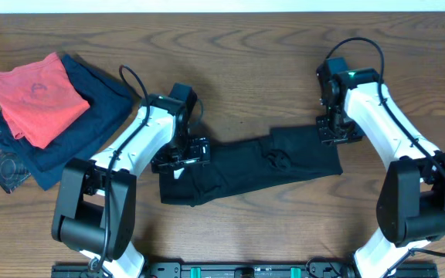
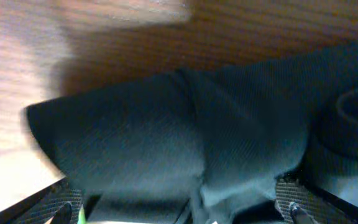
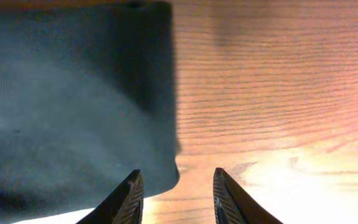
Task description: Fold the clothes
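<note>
The black T-shirt (image 1: pixel 246 166) lies as a long band on the tabletop (image 1: pixel 238 62), its long axis running from the left jaws to the right jaws. The left jaws are spread wide over one end; the right jaws stand partly apart, empty, just beside the other end.

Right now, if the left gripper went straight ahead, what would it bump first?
Probably the black T-shirt: the left gripper faces its fabric, jaws open, nothing between, though depth is unclear.

No readable text, faint circular mark on red garment (image 1: pixel 33 89), illegible
</note>
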Robot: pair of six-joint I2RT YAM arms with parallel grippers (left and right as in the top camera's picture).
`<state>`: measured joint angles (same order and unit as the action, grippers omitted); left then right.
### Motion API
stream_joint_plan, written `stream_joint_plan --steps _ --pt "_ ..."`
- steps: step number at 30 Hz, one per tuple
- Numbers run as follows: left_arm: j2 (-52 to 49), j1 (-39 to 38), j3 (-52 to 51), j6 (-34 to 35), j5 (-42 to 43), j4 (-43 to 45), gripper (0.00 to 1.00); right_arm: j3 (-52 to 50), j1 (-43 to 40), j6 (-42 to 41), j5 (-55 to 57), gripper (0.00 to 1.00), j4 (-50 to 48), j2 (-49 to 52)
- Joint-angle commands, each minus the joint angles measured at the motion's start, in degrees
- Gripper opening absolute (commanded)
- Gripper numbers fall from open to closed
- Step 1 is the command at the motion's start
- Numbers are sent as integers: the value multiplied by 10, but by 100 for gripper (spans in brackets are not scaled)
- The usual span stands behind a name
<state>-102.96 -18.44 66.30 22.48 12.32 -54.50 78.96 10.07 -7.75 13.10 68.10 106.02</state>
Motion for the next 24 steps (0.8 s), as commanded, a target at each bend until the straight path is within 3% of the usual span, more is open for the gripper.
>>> stream_joint_plan --steps 1,6,8,13,16,17,24 --pt "1 0 -37 -15 66 31 99 2 -3 -16 3 35 -2 -5" --pt "1 0 -86 8 87 85 100 2 -3 -16 1 35 -4 -5" --pt "1 0 -96 8 92 94 95 2 -3 -16 1 35 -5 -5" --pt "1 0 -102 -3 90 114 48 2 -3 -16 0 35 -5 -5" --pt "1 6 -97 -10 54 117 12 2 -3 -16 0 35 -4 -5" --pt "1 11 -89 -18 35 106 8 2 -4 -16 0 35 -4 -5" --pt "1 93 43 -50 -94 -60 6 2 -43 -16 6 35 -9 -7"
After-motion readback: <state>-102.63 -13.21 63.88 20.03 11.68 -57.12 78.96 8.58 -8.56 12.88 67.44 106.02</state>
